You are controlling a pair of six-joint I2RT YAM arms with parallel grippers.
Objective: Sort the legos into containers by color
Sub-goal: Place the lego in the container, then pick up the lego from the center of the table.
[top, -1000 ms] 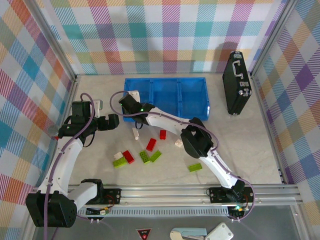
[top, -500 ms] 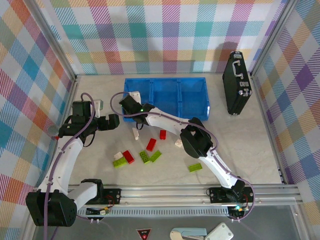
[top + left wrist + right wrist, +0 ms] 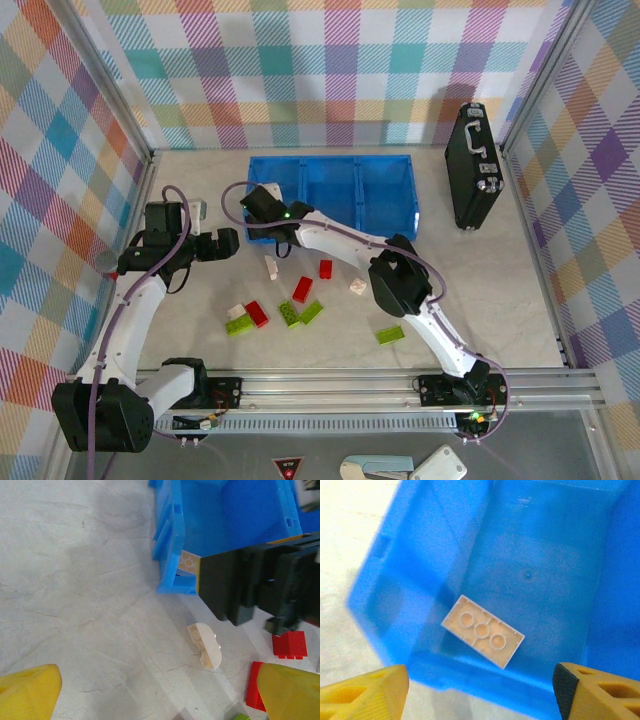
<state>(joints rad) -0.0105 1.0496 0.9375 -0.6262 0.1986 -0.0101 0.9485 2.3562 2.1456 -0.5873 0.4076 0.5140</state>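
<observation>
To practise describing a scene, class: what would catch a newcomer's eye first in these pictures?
The bright blue tray at the back of the table stands out, with the right pincer open above its left compartment, where one cream brick lies. Nearer the arms, red, green and cream bricks lie scattered, and a black case stands at the far right.

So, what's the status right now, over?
Right tool open over blue tray, cream brick lying inside. Left tool open, empty. Loose bricks on table; nothing blocking.

red legos (image 3: pixel 303 289) 3; green legos (image 3: pixel 390 334) 4; cream legos (image 3: pixel 482 631) 4; compartments (image 3: pixel 383 195) 3; case (image 3: pixel 472 165) 1
</observation>
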